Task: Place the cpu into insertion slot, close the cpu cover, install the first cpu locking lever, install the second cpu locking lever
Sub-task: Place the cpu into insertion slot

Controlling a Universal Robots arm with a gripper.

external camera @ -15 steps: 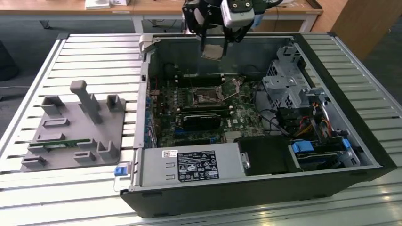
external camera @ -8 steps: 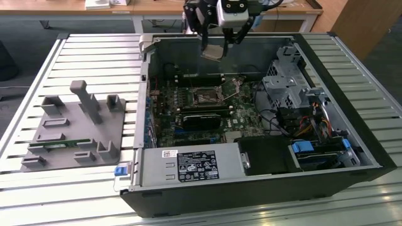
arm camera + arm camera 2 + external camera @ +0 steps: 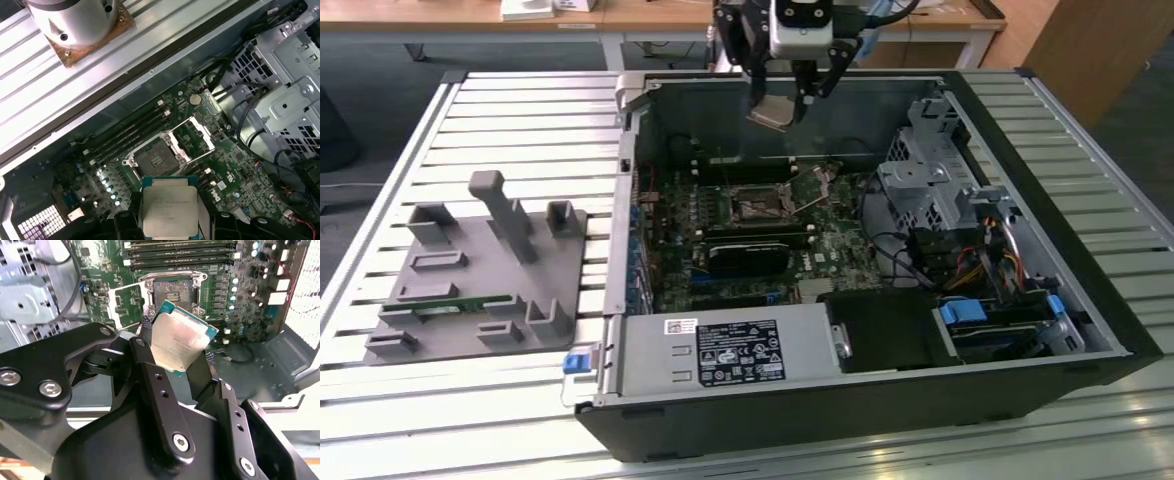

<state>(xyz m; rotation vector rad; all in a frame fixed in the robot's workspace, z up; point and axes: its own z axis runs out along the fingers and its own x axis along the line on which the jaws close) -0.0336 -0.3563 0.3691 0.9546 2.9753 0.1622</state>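
Between the jaws, clamped by opposite edges and held tilted: the cpu (image 3: pixel 182 337). Best to level it, square its corners to the insertion slot (image 3: pixel 152 159), then lower straight, never sliding across the socket. Slot well below the jaws on the motherboard (image 3: pixel 235 175), bare, with the cpu cover (image 3: pixel 113 307) swung open beside it.

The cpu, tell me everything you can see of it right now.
The cpu is a small flat square chip with a dull silver-grey metal top that bears faint print, and a thin green board edge around it. The claw is shut on it, its black fingers pressing two opposite edges. The chip hangs tilted in the air over the motherboard of the open computer case, apart from the empty insertion slot, not yet seated.
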